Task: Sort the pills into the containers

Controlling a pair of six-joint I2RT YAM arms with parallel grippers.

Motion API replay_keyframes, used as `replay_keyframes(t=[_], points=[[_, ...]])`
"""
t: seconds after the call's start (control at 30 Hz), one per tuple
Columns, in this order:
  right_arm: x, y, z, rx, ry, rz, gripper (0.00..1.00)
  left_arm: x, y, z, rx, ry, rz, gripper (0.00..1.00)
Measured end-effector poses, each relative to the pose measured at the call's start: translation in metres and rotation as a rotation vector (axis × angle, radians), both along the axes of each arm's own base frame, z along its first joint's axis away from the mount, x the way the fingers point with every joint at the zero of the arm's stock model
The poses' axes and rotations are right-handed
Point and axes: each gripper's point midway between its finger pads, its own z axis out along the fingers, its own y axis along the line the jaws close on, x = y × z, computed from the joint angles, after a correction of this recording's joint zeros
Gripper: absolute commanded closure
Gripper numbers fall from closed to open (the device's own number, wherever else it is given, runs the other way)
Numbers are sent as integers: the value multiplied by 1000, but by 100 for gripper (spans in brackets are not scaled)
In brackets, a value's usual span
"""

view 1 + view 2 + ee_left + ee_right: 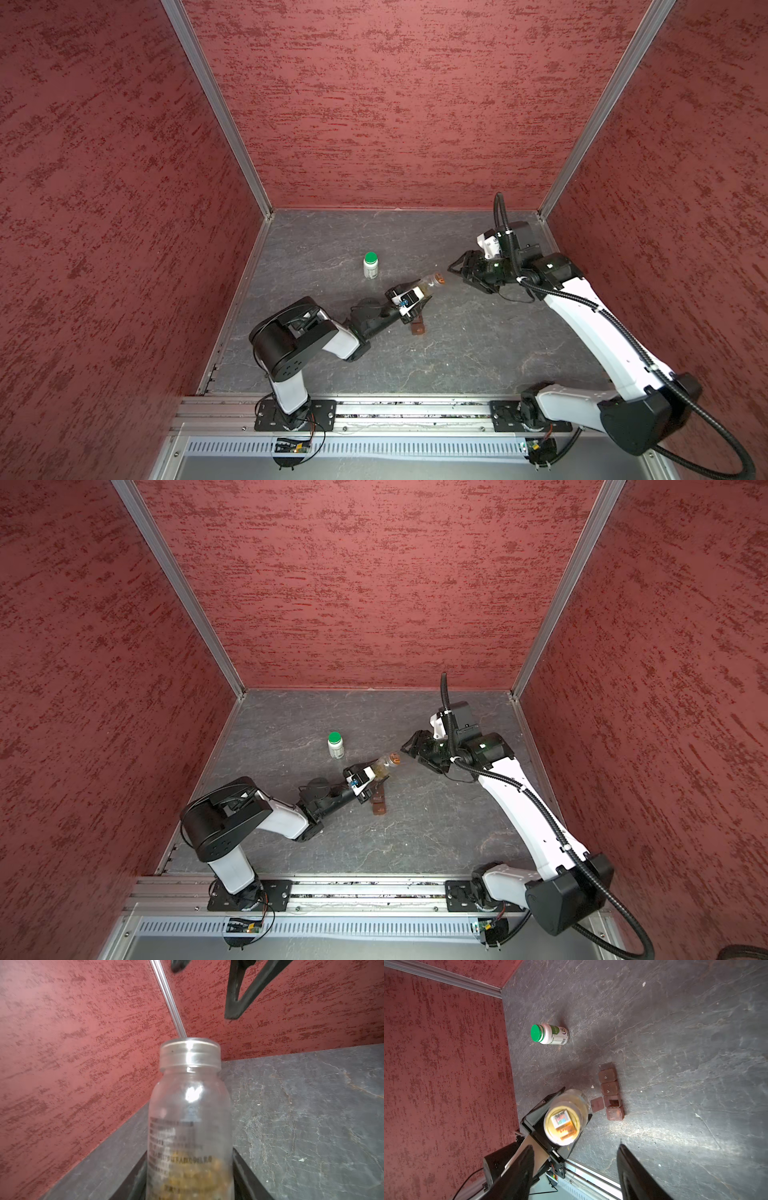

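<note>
The left claw is clamped around the clear pill bottle, holding it tilted in the air near the pill organiser on the table. The right claw gapes empty, just short of the cap. An off-centre pinch could slip off the cap or wrench the bottle loose, spilling pills beside the organiser.

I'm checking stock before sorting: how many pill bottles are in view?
2. A white bottle with a green cap stands on the table; a clear bottle is held tilted in the left pincer. No others show, though the arms might hide one.
</note>
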Motion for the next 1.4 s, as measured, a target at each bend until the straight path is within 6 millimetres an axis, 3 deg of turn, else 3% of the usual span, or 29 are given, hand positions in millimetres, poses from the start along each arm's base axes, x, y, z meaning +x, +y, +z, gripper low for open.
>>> replay_keyframes(t=[0.2, 0.5, 0.77, 1.07, 1.4], points=[[3, 13, 1, 59, 20, 19, 34, 0, 0, 3, 18, -45, 24, 100], [2, 32, -23, 36, 91, 68, 38, -3, -4, -4, 42, -53, 15, 100], [-2, 41, -41, -2, 133, 101, 52, -3, -5, -5, 48, -55, 15, 100], [-4, 38, -40, -47, 123, 107, 71, -4, -5, -5, 45, -57, 7, 100], [-11, 48, -38, -196, -86, 332, 77, -2, -5, -6, 18, 88, -180, 100]])
